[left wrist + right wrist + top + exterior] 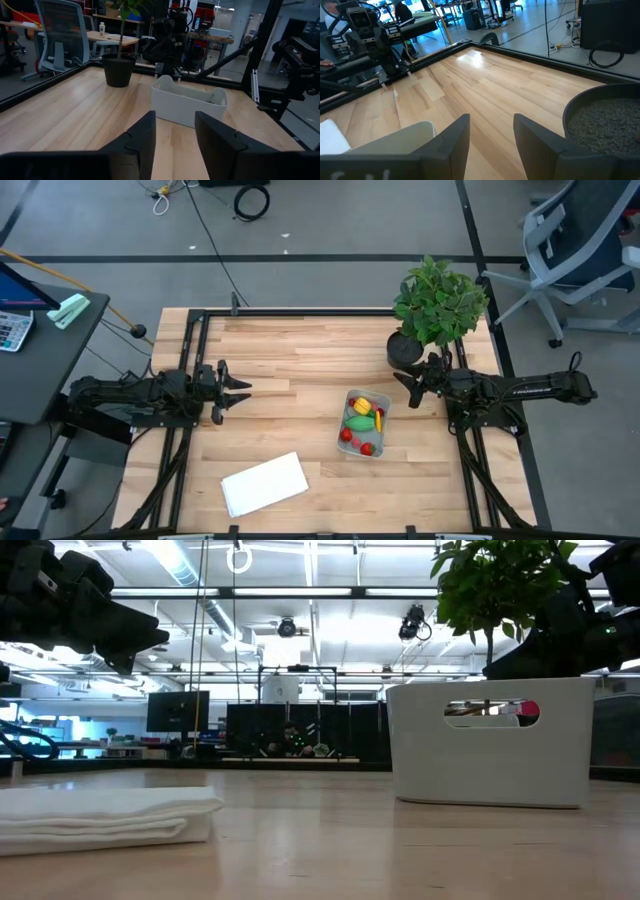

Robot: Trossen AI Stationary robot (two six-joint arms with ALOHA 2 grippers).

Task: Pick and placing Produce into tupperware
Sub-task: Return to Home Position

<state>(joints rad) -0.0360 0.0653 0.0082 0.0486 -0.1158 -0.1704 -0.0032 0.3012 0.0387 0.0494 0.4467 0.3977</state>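
The pale tupperware (378,423) stands on the table right of centre. Inside it lies the produce (360,421): a green oval, yellow pieces (362,406) and red pieces (367,447). In the low view a red piece (529,712) shows through the tupperware's (490,755) handle slot. My left gripper (243,392) hovers open over the table's left half, pointing right toward the tupperware (187,102). My right gripper (403,387) hovers open just right of the tupperware, beside the plant pot, with the container's rim (395,140) left of its fingers. Neither gripper holds anything.
A leafy potted plant (438,305) stands in a black pot (605,120) at the far right, close to my right gripper. A folded white sheet (264,484) lies near the table's near edge, left of centre. Bare wood lies between my left gripper and the tupperware.
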